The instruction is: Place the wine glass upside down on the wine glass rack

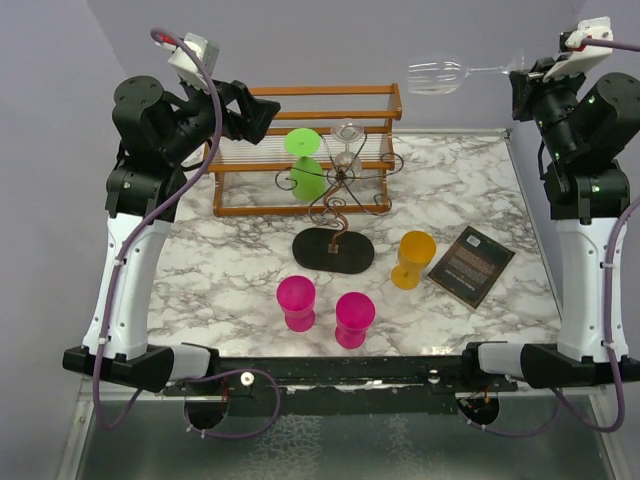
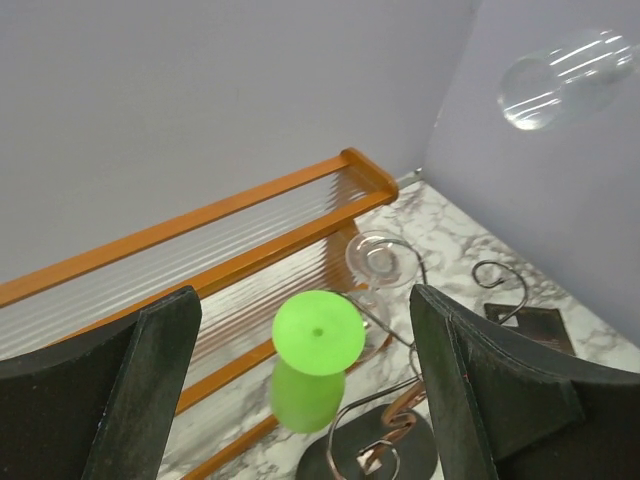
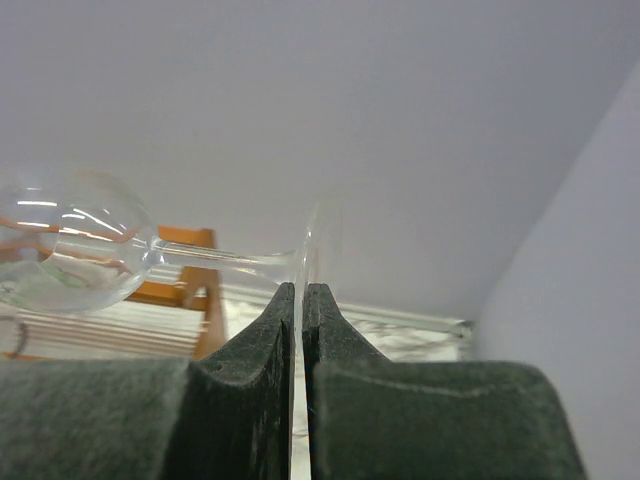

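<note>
My right gripper (image 1: 526, 70) is shut on the foot of a clear wine glass (image 1: 436, 75), held high at the back right and lying sideways with its bowl pointing left. In the right wrist view the jaws pinch the thin foot (image 3: 312, 262), with the bowl (image 3: 65, 250) at left. The dark wire wine glass rack (image 1: 340, 195) stands mid-table on a black oval base (image 1: 333, 250). A green glass (image 1: 306, 160) and a clear glass (image 1: 348, 140) hang upside down on it. My left gripper (image 1: 262, 112) is open and empty, just left of and above the rack; the green glass (image 2: 318, 335) lies between its fingers' view.
An orange-brown wooden slatted shelf (image 1: 240, 155) stands behind the rack. Two pink cups (image 1: 296, 302) (image 1: 354, 318) and an orange cup (image 1: 413, 259) stand in front. A dark booklet (image 1: 471, 264) lies at the right. Walls close the back and sides.
</note>
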Motion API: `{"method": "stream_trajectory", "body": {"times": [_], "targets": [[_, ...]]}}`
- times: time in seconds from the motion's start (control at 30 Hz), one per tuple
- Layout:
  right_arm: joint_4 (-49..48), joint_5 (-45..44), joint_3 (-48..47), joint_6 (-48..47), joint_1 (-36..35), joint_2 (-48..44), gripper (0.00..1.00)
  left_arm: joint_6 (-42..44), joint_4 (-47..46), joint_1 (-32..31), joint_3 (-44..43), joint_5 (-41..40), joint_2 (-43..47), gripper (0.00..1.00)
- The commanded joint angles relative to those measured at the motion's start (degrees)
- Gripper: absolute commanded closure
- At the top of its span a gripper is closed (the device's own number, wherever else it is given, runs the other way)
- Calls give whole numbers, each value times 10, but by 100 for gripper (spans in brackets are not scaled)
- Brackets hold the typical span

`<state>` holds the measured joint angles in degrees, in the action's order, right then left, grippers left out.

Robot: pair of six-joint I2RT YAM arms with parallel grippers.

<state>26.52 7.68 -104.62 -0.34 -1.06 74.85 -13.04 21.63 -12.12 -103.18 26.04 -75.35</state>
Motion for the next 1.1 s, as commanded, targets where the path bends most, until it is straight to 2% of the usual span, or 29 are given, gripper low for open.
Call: {"method": "stream_trajectory", "body": {"times": [0.0, 0.27, 0.5, 0.87, 1.07], "targets": [[-21, -111, -23, -160, 0, -23, 98, 70, 27, 0, -12, -59, 20, 12], [-20, -87, 8, -345, 0, -28, 98, 111, 40, 2, -4, -100, 29, 12], [35, 14, 36, -497, -1, -22, 98, 132, 45, 7, -1, -116, 35, 12], [109, 143, 75, -643, -1, -1, 98, 154, 55, 14, 7, -130, 41, 11], [132, 192, 73, -693, -28, 20, 98, 164, 65, 19, 22, -149, 43, 2]]}}
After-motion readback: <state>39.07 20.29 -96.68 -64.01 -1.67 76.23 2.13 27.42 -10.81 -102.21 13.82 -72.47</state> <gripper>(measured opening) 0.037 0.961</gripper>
